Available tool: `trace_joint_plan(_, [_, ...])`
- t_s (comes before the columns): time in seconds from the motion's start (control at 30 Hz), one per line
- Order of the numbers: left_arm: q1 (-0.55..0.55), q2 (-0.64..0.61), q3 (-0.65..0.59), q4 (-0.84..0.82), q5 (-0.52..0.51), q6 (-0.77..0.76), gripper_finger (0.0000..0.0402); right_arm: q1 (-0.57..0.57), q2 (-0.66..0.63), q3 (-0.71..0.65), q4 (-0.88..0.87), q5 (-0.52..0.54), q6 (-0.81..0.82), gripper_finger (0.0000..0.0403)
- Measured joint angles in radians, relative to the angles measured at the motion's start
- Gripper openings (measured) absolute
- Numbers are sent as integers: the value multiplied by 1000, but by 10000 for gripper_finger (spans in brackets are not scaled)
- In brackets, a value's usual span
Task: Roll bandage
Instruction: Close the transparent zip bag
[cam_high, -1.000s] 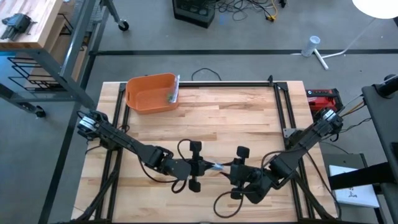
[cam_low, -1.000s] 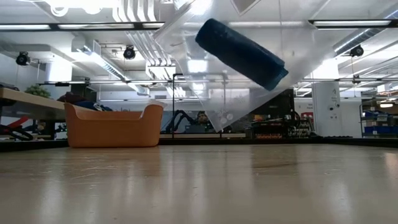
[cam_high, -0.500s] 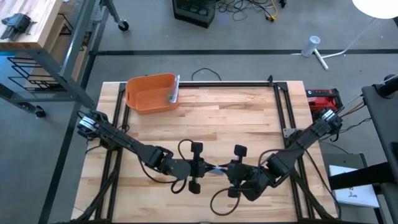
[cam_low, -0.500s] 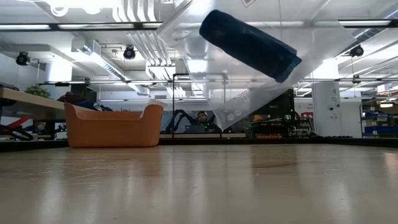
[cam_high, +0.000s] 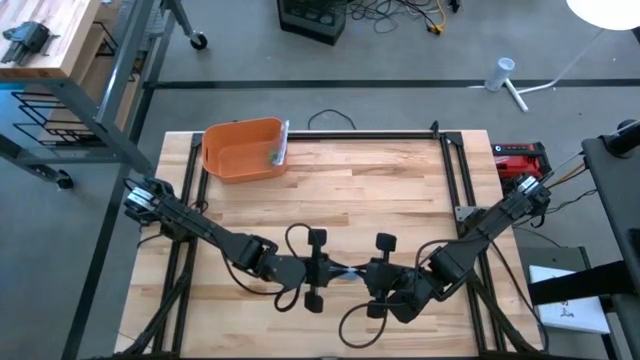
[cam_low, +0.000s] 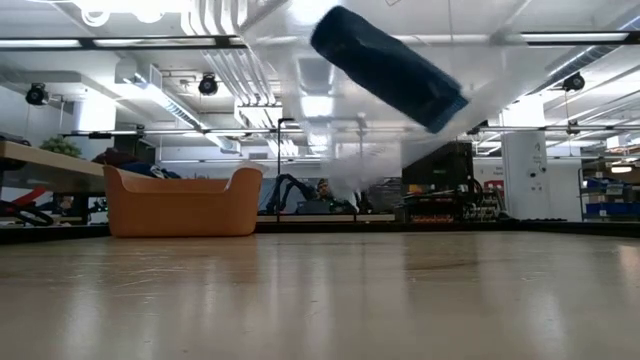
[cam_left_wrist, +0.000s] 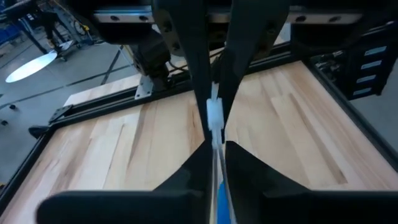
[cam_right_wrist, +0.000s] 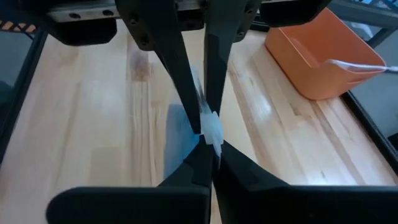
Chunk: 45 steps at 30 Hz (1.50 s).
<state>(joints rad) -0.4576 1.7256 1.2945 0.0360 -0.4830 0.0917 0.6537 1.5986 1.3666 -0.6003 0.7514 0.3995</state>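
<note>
left gripper (cam_high: 322, 269): pinched on clear bag (cam_low: 400, 110) | right gripper (cam_high: 372, 275): pinched on same bag | dark blue bandage roll (cam_low: 388, 68): inside bag, held aloft, lower centre of high view | orange bin (cam_high: 243, 150): upper left

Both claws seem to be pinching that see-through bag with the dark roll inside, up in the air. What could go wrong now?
1. The left gripper and right gripper each pinch only a thin edge of the clear plastic bag, so it could slip free.
2. The dark blue bandage roll hangs tilted above the wooden table; it might slide out and drop.
3. Pulling apart could tear the plastic.
</note>
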Motion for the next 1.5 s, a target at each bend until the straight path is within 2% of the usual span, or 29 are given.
trace_joint_plan(0.13, [0,0,0,31,44,0,64,0,0,0,0,0,-3,0])
trace_joint_plan(0.4, [4,2,0,70,48,-5,130,0,0,0,1,1,-3,0])
trace_joint_plan(0.8, [8,8,0,108,48,32,155,-1,2,0,10,-25,0,0])
trace_joint_plan(0.93, [17,8,0,124,48,29,148,-2,2,0,15,-26,0,0])
trace_joint_plan(1.03, [20,8,0,130,47,28,129,-4,2,0,15,-26,6,0])
trace_joint_plan(1.33, [20,8,0,115,48,30,17,-6,2,0,15,-26,12,0])
trace_joint_plan(1.4, [20,8,0,113,48,30,11,-6,2,0,14,-26,12,0])
trace_joint_plan(1.5, [20,8,0,113,48,30,26,-6,1,0,15,-26,12,0])
